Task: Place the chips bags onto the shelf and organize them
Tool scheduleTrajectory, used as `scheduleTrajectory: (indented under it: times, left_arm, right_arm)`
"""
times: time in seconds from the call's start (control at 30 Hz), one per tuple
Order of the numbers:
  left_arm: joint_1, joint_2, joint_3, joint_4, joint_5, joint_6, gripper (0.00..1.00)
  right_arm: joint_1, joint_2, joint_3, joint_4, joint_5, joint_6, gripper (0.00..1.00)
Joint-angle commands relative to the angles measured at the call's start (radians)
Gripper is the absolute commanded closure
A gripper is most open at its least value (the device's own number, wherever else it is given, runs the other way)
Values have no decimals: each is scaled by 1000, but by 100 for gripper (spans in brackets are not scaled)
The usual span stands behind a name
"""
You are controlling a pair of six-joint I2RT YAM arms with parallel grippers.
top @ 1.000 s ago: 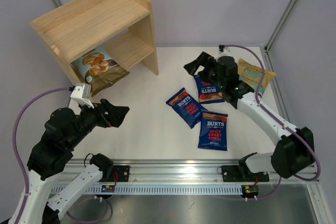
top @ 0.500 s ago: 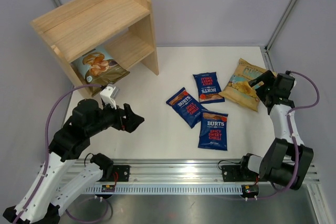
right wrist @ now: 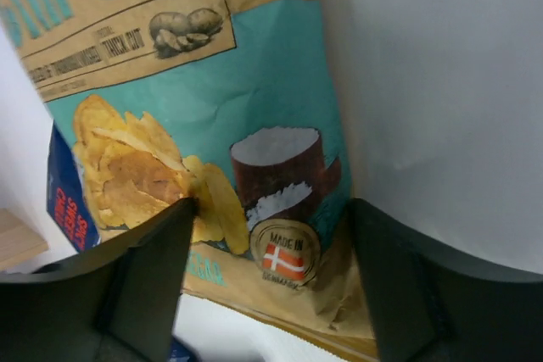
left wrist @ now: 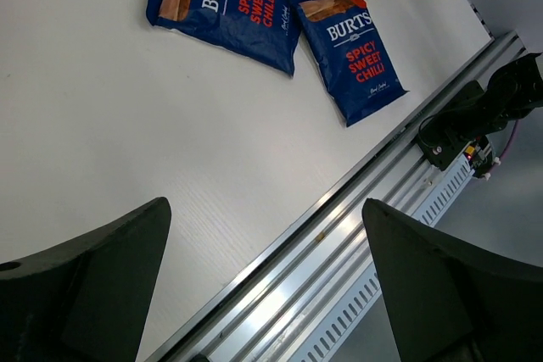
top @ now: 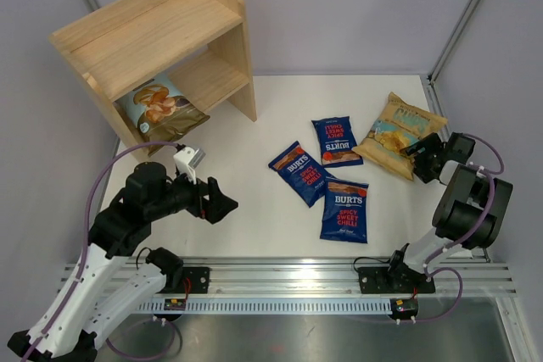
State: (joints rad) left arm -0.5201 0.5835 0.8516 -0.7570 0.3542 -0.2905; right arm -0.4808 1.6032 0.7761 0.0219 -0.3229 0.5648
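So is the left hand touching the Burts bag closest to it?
Apart. The top view shows bare table between the left hand and the closest Burts bag.

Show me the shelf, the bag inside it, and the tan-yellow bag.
shelf [top: 153, 36], top view, middle of its upper board.
pale bag [top: 159, 109], top view, its printed front.
tan-yellow bag [right wrist: 254, 82], right wrist view, its teal band.

White tabletop [top: 246, 218]; pale lilac-grey walls [top: 339, 6]; metal corner posts [top: 463, 16]; aluminium rail [top: 288, 275] along near edge.
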Motion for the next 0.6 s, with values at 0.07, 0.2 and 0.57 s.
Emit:
scheduleTrajectory:
  times: [0.07,0.2,0.57]
  left_arm:
    - [-3,-16,-8,54,63,24,1]
    - [-3,-34,-9,58,51,21,1]
    - [-3,25,14,137,-127,-125,1]
  right_arm:
    - [-7,60,-37,138,-134,15,38]
    - [-8,8,-80,171,-119,30,69]
    - [-5,-284,-141,153,-232,47,98]
